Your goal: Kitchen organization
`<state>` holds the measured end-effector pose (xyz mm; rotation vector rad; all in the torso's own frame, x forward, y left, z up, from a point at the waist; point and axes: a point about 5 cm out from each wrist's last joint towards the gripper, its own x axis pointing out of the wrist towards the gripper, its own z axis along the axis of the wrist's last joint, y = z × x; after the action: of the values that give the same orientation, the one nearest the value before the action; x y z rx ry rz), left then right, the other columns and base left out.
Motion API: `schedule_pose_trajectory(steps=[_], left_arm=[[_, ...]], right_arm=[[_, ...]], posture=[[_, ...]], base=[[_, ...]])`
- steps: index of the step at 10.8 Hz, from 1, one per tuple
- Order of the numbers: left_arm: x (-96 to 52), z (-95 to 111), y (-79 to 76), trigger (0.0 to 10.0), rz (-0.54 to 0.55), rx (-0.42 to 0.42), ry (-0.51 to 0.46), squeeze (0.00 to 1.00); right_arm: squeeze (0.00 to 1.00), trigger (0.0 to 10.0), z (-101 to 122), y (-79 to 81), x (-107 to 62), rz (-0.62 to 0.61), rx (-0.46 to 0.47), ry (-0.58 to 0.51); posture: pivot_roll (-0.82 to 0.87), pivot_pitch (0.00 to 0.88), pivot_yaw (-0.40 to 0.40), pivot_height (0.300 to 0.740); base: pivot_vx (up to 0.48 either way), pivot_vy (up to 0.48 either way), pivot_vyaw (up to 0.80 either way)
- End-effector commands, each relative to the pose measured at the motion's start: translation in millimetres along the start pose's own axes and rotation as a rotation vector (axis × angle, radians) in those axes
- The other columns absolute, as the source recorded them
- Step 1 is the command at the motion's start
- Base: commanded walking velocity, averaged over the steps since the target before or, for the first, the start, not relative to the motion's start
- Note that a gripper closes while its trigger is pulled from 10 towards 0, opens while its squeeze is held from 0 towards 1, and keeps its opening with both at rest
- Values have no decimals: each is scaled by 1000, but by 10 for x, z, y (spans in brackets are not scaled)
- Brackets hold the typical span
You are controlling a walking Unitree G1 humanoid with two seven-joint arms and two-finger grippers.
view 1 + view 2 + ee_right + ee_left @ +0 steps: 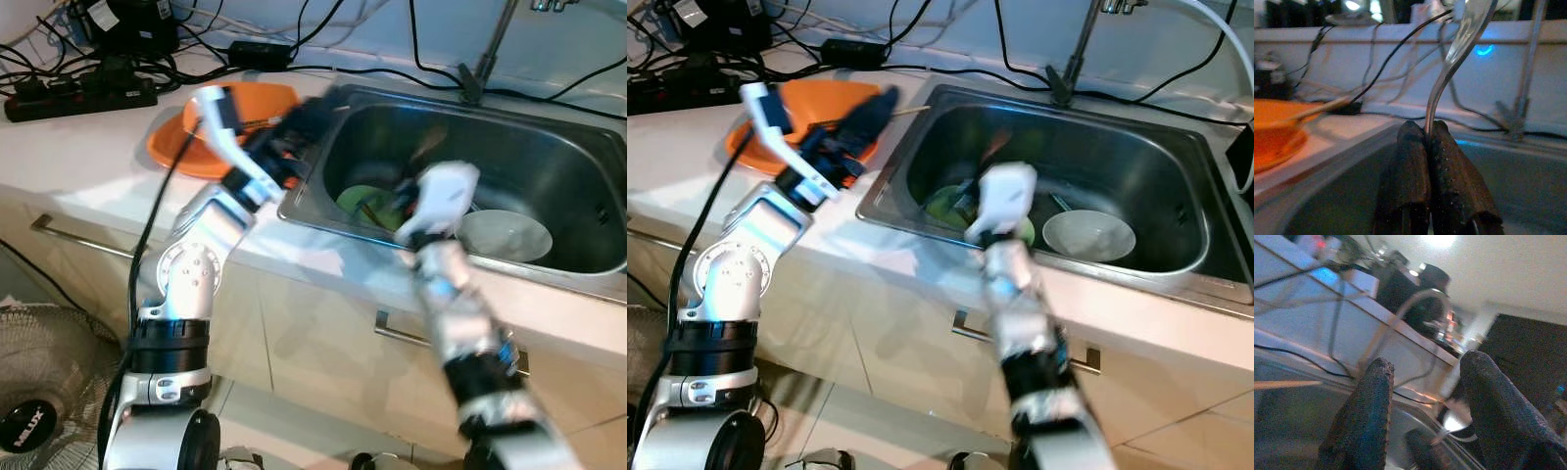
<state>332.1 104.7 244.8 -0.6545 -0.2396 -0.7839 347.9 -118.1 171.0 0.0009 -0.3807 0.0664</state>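
Note:
My right gripper is above the steel sink, shut on the handle of a metal utensil that stands up between its fingers. Its white wrist hides the fingers in the eye views. A green dish and a white bowl lie on the sink floor below it. My left gripper hovers open over the sink's left rim with nothing between its fingers, next to an orange plate on the counter. A thin wooden stick rests on the orange bowl that stands on that plate.
A faucet rises behind the sink. A power strip and several black cables lie along the counter's back. A fan stands on the floor at lower left. A drawer handle runs below the counter edge.

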Motion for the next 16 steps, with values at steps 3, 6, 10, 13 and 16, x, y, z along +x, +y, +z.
schedule_pose_trajectory(steps=[3, 6, 10, 13, 16], left_arm=[[-172, -319, 148, 10000, 120, 201, 224, 0], [-387, -781, 260, 10000, 200, 360, 518, 0], [-359, -889, 168, 10000, 178, 369, 523, 0], [-372, -876, 175, 10000, 186, 370, 519, 0], [-353, -882, 174, 10000, 188, 375, 515, 0]], right_arm=[[0, 10000, 18, -202, 192, -50, -47, 40], [0, 10000, -167, -384, 282, -75, -113, 190], [0, 10000, -416, -404, 255, -76, -110, 393], [1000, 10000, -434, -368, 264, -57, -109, 410], [0, 10000, -304, -367, 362, -64, -94, 331]], posture=[[96, 60, -23, 740], [109, 36, -31, 740], [124, 19, -35, 740], [125, 26, -36, 740], [123, 34, -37, 740]], base=[[0, 0, 0], [0, 0, 0], [0, 0, 0], [0, 0, 0], [0, 0, 0]])
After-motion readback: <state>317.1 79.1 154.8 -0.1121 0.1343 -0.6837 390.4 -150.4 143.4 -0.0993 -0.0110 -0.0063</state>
